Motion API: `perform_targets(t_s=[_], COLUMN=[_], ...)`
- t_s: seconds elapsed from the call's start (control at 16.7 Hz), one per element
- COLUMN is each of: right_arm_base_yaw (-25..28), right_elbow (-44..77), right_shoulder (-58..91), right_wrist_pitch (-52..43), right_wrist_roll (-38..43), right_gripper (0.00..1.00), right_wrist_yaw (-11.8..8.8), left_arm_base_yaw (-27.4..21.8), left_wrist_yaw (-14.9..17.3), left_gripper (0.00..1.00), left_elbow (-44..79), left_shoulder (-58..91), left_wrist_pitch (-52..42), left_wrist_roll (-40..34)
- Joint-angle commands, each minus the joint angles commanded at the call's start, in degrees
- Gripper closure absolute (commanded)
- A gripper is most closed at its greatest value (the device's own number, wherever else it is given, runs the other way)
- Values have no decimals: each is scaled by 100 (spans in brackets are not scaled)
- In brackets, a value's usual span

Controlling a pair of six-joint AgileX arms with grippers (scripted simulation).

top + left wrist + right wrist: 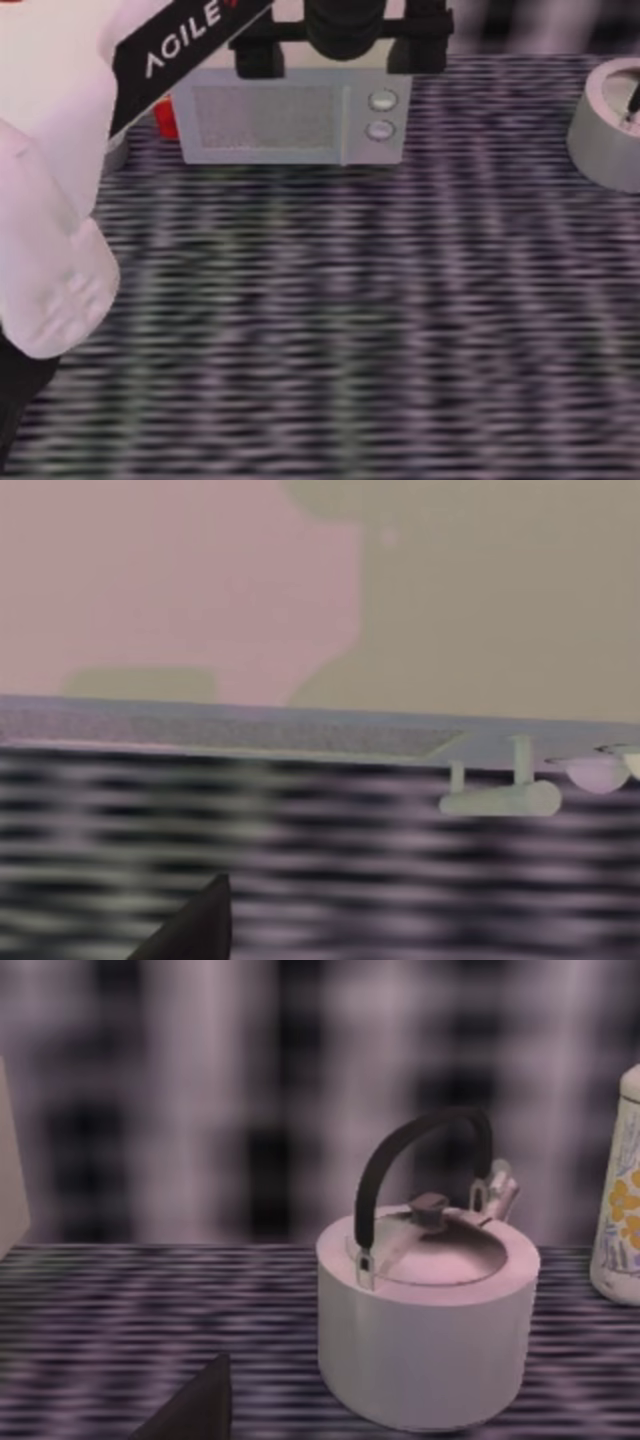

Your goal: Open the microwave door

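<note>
Microwave [290, 115]: stands at the table's far edge, left of centre, 2 knobs on its right panel.
Microwave door [265, 118]: shut flat, mesh window facing out; handle bar [500, 798] seen side-on only in the left wrist view.
Surroundings: red object [165, 118] just beside the microwave's left side; grey pot [428, 1330] with black bail handle far right; flowered jug [620, 1200] near it (right wrist view only).
Left gripper [340, 40]: above the microwave's top; jaw state cannot be told.
Right gripper [190, 1410]: near the pot; jaws unclear.
Writing: "AGILE" on the left arm [180, 45].
</note>
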Motion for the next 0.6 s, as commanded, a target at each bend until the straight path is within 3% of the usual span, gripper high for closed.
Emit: perform_targets(t_s=[0.24, 0.6], right_arm_base_yaw=[0, 0], right_elbow=[0, 0], right_shoulder=[0, 0], right_wrist_pitch=[0, 0], right_wrist_roll=[0, 0], right_gripper=[0, 0], right_wrist_yaw=[0, 0], left_arm_base_yaw=[44, 272], left_wrist_yaw=[19, 122], left_gripper=[0, 0], left_elbow=[-55, -458], left_shoulder=[52, 562], left_wrist_pitch=[111, 1117], left_wrist_roll=[37, 265])
